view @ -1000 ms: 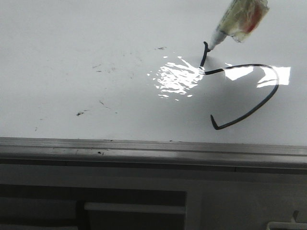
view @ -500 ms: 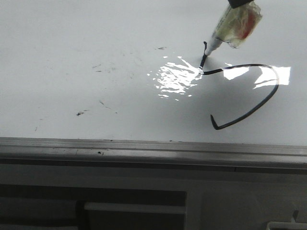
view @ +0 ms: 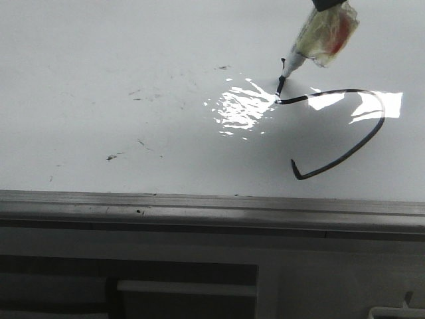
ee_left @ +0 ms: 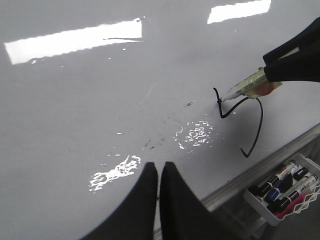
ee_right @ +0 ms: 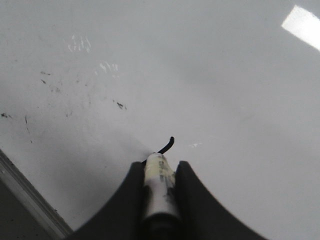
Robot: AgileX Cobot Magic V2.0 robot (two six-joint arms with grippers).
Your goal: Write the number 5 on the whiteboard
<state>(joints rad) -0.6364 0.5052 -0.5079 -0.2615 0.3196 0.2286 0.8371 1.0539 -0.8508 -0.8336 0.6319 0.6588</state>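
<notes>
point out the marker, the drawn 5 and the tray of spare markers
marker (view: 299, 56), front view, white barrel above the tip
number 5 (view: 372, 136), front view, lower right of the curve
tray of spare markers (ee_left: 282, 192), left wrist view, markers lying in it

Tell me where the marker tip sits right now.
In the front view the marker comes in from the upper right, its tip at the top of the stem of the number 5, just right of the bright glare on the whiteboard.

A white wire tray (ee_left: 306, 209) of markers (ee_left: 280, 182) sits under bright overhead light.
</notes>
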